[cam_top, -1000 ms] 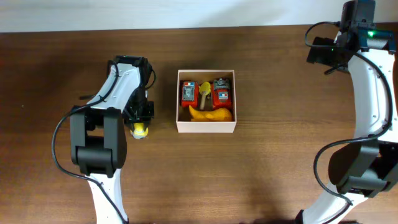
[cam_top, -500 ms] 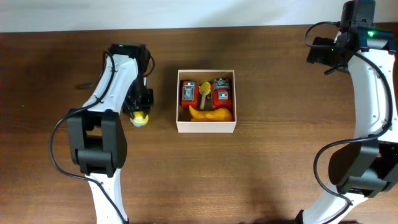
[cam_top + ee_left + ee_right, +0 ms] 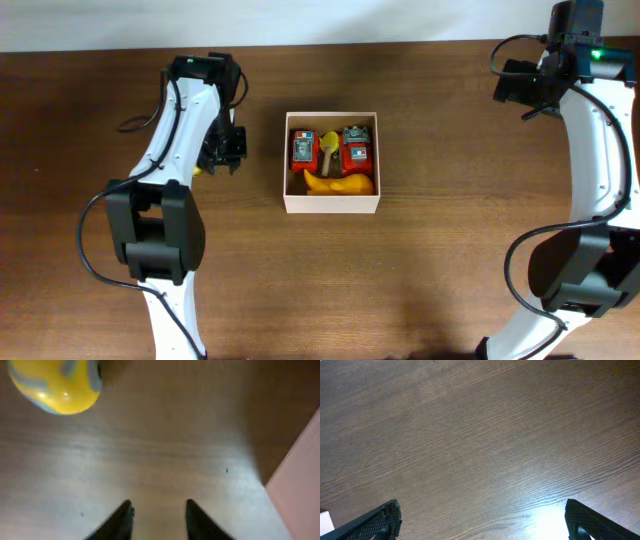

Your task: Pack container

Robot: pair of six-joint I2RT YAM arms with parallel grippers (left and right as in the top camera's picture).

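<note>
The small yellow, blue-patched ball (image 3: 55,385) has moved up the brown wooden table (image 3: 480,435) and lies loose ahead of the left gripper (image 3: 157,505), whose fingers are slightly parted and empty. The right gripper (image 3: 482,510) gapes wide, idle. The square white-walled container (image 3: 332,204) sits mid-table, so the ball probably needs regrasping.

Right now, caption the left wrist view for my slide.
Left tool empty above the table, yellow ball lying ahead, container at the right edge.

The left end effector (image 3: 159,506) gapes narrowly; the right end effector (image 3: 481,516) spreads wide.
</note>
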